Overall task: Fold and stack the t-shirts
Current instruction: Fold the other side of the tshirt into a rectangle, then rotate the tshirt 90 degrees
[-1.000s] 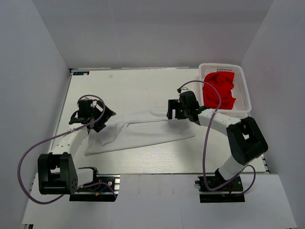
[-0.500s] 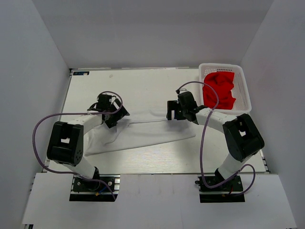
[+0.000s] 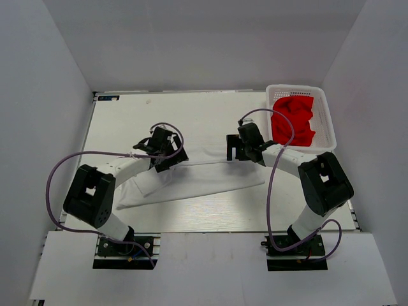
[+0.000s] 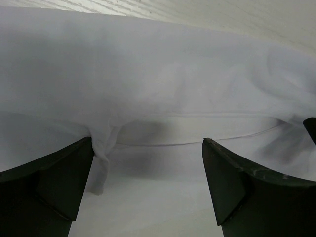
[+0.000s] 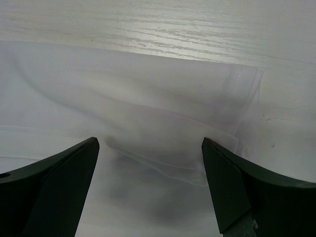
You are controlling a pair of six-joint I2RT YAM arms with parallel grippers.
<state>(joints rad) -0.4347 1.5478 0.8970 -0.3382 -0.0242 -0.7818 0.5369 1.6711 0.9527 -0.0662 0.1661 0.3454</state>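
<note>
The white shirt (image 3: 197, 182) is laid across the tabletop (image 3: 191, 115); the red shirt (image 3: 294, 120) is bunched in the basket (image 3: 324, 108) at two o'clock. The left end effector (image 3: 169, 156) and right end effector (image 3: 236, 148) are held wide apart over the white shirt's twelve-o'clock edge, nothing gripped; that edge should be pinched level at both ends. Its seams are shown only by the wrist views.

We note white t-shirt (image 3: 191, 182): thin matt cloth, smooth, soft creases, stitched hem line plain in left wrist view. Beside it in our notes, red t-shirt (image 3: 294, 118): matt cloth, crumpled. We see basket (image 3: 329, 124): white plastic lattice, smooth. We see table (image 5: 148, 24): pale wood-grain top, slight sheen. We find left end effector (image 4: 148, 148) and right end effector (image 5: 150, 148) dark, matt, hard plastic by look, faint scuffs on edges. We mark arm cables (image 3: 267, 210): purple, smooth sheath.
</note>
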